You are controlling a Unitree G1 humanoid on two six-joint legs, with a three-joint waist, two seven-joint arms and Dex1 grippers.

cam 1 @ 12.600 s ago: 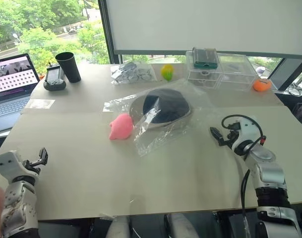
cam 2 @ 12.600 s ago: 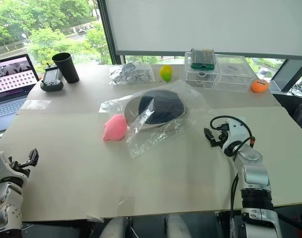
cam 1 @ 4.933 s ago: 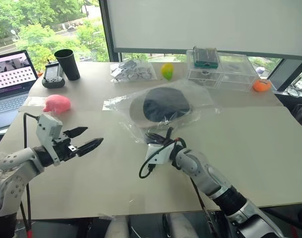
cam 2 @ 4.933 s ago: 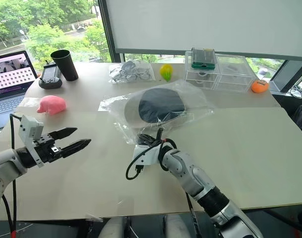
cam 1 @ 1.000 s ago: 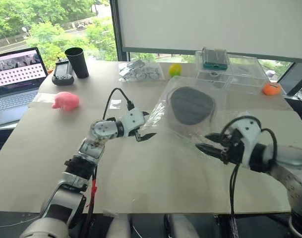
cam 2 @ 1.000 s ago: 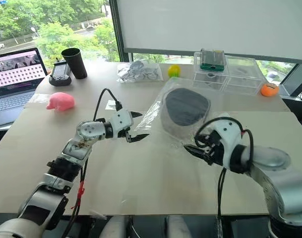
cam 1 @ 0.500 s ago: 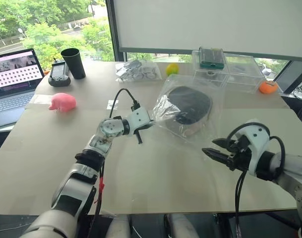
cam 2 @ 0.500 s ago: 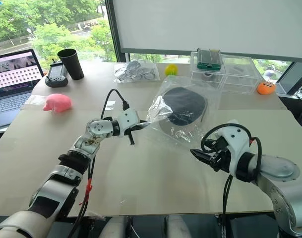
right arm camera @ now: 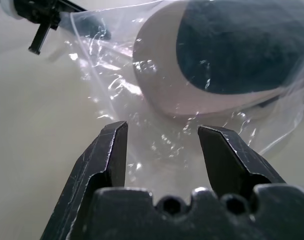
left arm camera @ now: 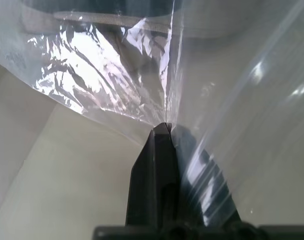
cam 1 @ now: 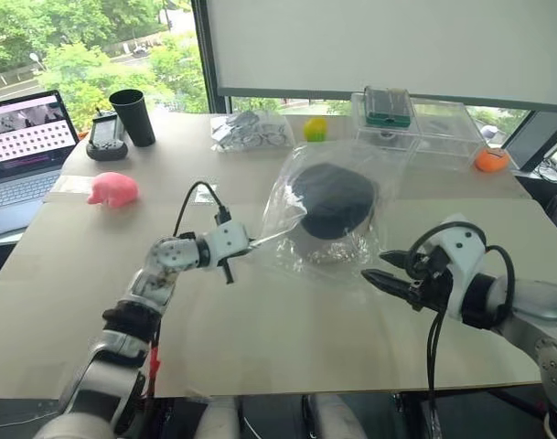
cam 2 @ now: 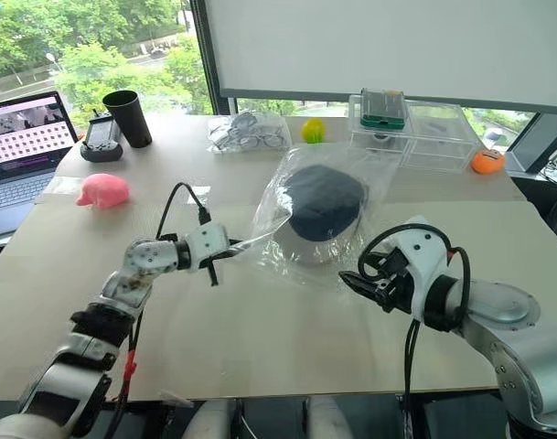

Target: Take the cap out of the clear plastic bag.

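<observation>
The clear plastic bag [cam 1: 337, 215] lies near the middle of the worktop [cam 1: 287, 338], with the cap [cam 1: 331, 199] inside it, dark lining showing and a pale rim beneath. The left pincer [cam 1: 244, 245] is clamped together on a corner of the film at about 9 o'clock of the bag, and the film is drawn taut from that corner toward the cap. The right pincer [cam 1: 380, 275] hovers at about 5 o'clock of the bag, its jaws apart and empty, pointed at the crinkled edge just in front of the cap. The step in hand is judged to be anchoring the bag so that it can be emptied; the cap is not yet out. The next move seems to call for the right pincer to find the bag's mouth or pinch the cap through the film, while the left grip is kept firm. Thin film may slip or bunch.
</observation>
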